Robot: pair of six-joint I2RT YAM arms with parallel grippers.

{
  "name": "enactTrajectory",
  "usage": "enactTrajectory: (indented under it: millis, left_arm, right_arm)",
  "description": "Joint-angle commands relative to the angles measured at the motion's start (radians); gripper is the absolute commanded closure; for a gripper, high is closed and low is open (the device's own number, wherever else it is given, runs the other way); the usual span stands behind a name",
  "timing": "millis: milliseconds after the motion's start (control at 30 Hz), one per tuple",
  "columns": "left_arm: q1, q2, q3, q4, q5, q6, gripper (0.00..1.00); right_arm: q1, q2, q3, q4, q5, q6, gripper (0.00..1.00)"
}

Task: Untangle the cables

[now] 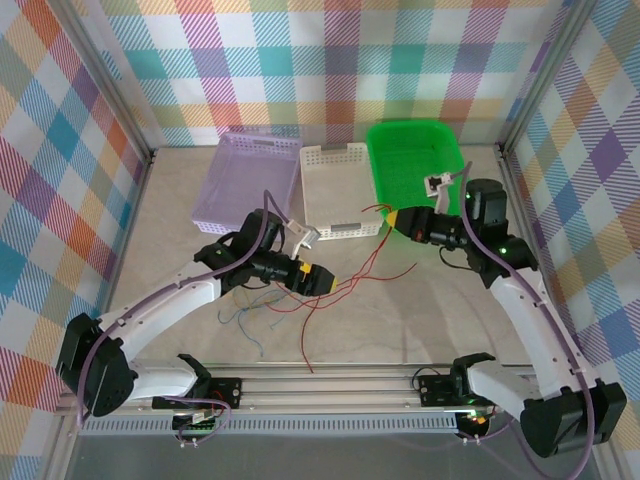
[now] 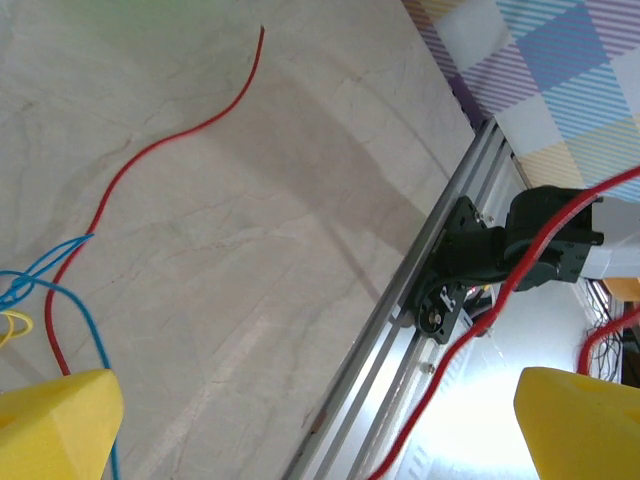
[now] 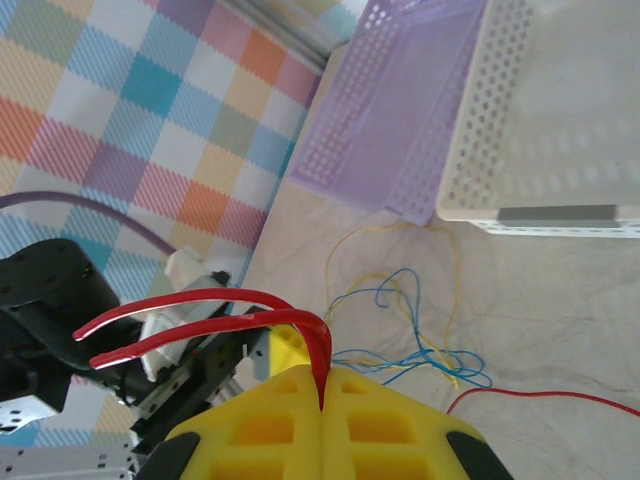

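Showing the cables sprawling loose on the table between the two arms, red strands crossing blue and yellow-green ones. Pinching two red cables in the right gripper, yellow fingers pressing together on them, near the green basket's front wall. Holding the left gripper above the tangle with jaws spread wide, gripping nothing, a red strand crossing the gap. Flanking the scene at the back: green basket and purple basket.

The left arm and the right arm share one build: white link shells between bulky black joints. A thin purple-grey cable trails along each. Fingers are blocky yellow, and small green lights glow at the right.
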Motion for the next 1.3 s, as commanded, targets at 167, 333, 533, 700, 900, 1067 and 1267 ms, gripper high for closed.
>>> enactTrajectory:
  millis: [167, 333, 533, 700, 900, 1067, 1267]
  left_arm:
    - [-0.019, -0.004, 0.000, 0.051, 0.049, -0.017, 0.00]
    - [-0.019, -0.021, -0.005, 0.063, 0.048, -0.027, 0.00]
    - [-0.019, -0.012, -0.011, 0.094, 0.074, -0.051, 0.00]
    - [-0.019, -0.004, -0.014, 0.095, 0.090, -0.061, 0.00]
    - [-0.019, 0.002, -0.012, 0.094, 0.110, -0.058, 0.04]
    - [-0.019, 0.009, -0.007, 0.095, 0.120, -0.054, 0.19]
    - [-0.019, 0.020, 0.000, 0.092, 0.128, -0.051, 0.57]
  right_arm:
    - [0.056, 0.093, 0.074, -0.006, -0.018, -0.031, 1.00]
    - [0.060, 0.117, 0.074, 0.005, -0.016, -0.030, 1.00]
    - [0.077, 0.147, 0.075, 0.063, -0.035, 0.010, 1.00]
    - [0.133, 0.198, 0.114, 0.060, -0.019, 0.004, 1.00]
    - [0.158, 0.223, 0.129, 0.070, 0.017, 0.009, 1.00]
    - [0.158, 0.225, 0.131, 0.069, 0.016, 0.010, 1.00]
    - [0.161, 0.236, 0.116, 0.100, -0.007, 0.031, 1.00]
